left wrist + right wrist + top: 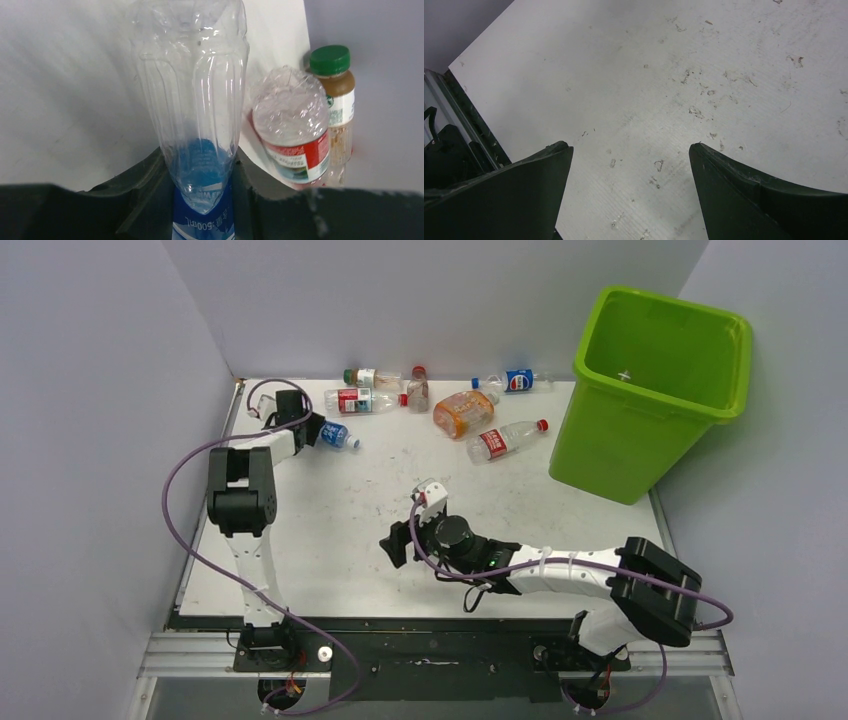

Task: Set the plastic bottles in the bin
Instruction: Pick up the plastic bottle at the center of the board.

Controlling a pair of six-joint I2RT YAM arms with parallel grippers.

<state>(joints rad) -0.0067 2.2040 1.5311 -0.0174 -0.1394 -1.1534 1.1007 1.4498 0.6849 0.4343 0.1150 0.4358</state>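
My left gripper (318, 430) is at the far left of the table, shut on a clear bottle with a blue label (336, 435). In the left wrist view this bottle (200, 100) sits between the jaws of the gripper (200, 167), which press on both its sides. Several more bottles lie along the back: a green-capped one (360, 377), a red-labelled clear one (355, 400), a brown one (418, 390), an orange one (463, 412), a blue-labelled one (515, 380) and another red-labelled one (505, 440). The lime-green bin (650, 390) stands at the far right. My right gripper (398, 542) is open and empty over bare table (630, 147).
Grey walls close in the left, back and right sides. In the left wrist view the red-labelled clear bottle (292, 125) and the green-capped bottle (337, 90) lie just right of the held bottle. A metal rail (440, 655) runs along the near edge.
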